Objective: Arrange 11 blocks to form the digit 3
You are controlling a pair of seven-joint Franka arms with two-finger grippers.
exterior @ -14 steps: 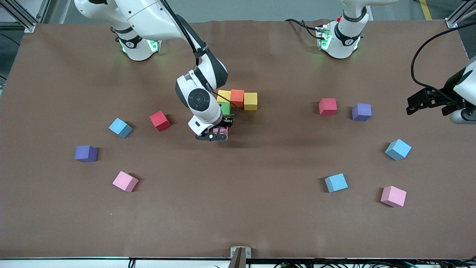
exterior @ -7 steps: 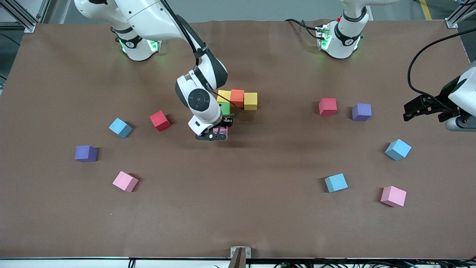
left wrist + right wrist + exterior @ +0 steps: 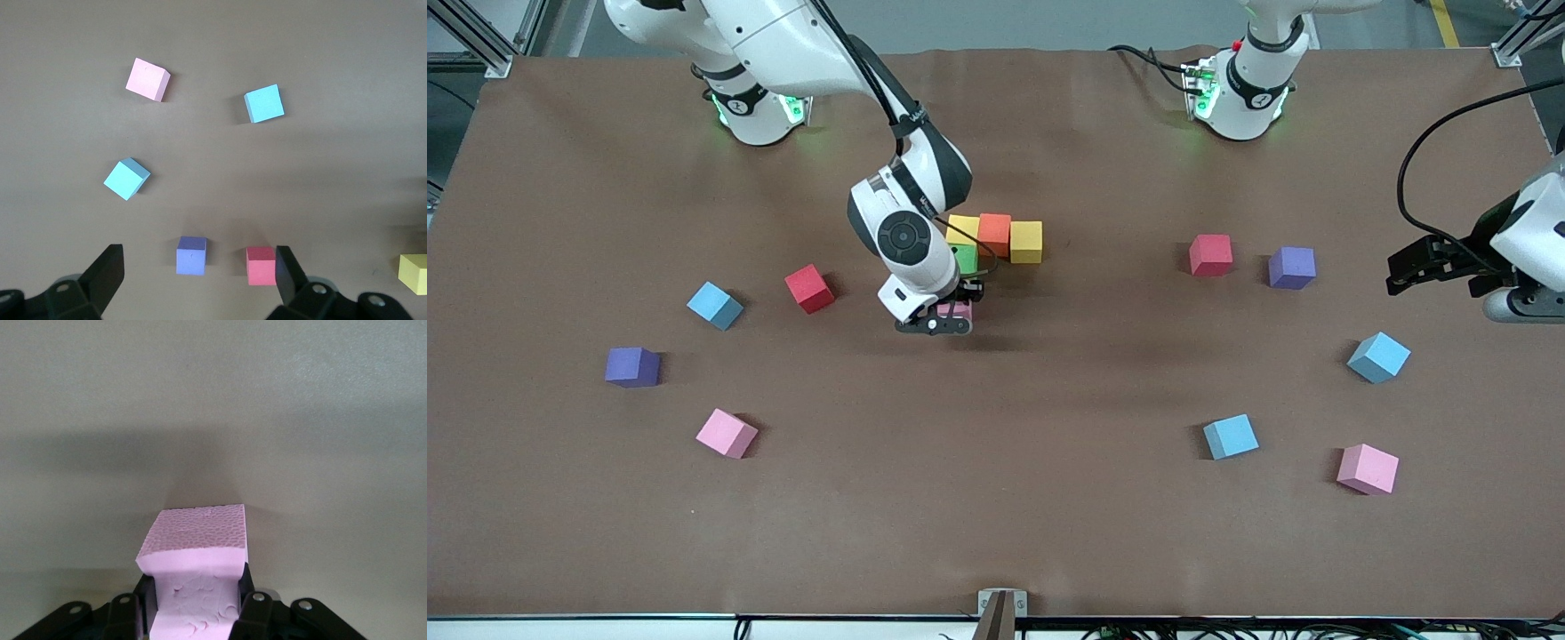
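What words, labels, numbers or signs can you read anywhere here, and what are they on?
None can be read.
The small matte foam cubes carry no print.
The pink foam cube in the right gripper shows only surface texture.
A dark mark on the right arm's cable sleeve is too small to read.

No readable text, labels, brands or numbers appear on anything.

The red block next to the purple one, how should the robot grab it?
From straight above, pinching two flat opposite sides of the red block. It sits flat, with a gap between it and the purple cube, so gripper fingers fit.
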